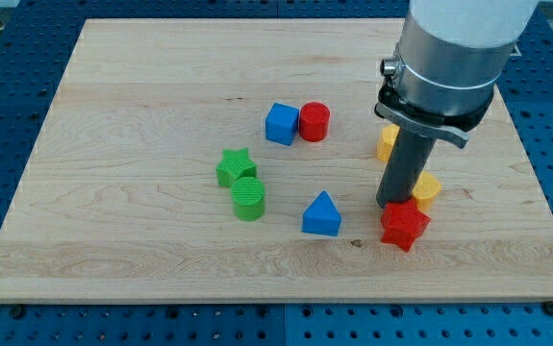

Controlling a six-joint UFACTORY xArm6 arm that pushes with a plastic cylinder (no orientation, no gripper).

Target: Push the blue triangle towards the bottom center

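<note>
Open board below blue triangle [322, 214]

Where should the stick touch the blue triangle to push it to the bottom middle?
No gripping here, only pushing. My tip sits by the red star, to the view's right of the blue triangle. Best contact is probably the triangle's upper right side, pushing down and slightly left, since the bottom centre lies just lower-left of it.

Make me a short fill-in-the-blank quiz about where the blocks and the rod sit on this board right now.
1. The blue cube touches the red ____ on its right.
2. The green star sits just above the green ____.
3. My tip rests beside the red ____, right of the blue triangle.
4. Near the rod are two partly hidden ____ blocks.

Missing words: cylinder; cylinder; star; yellow
</note>
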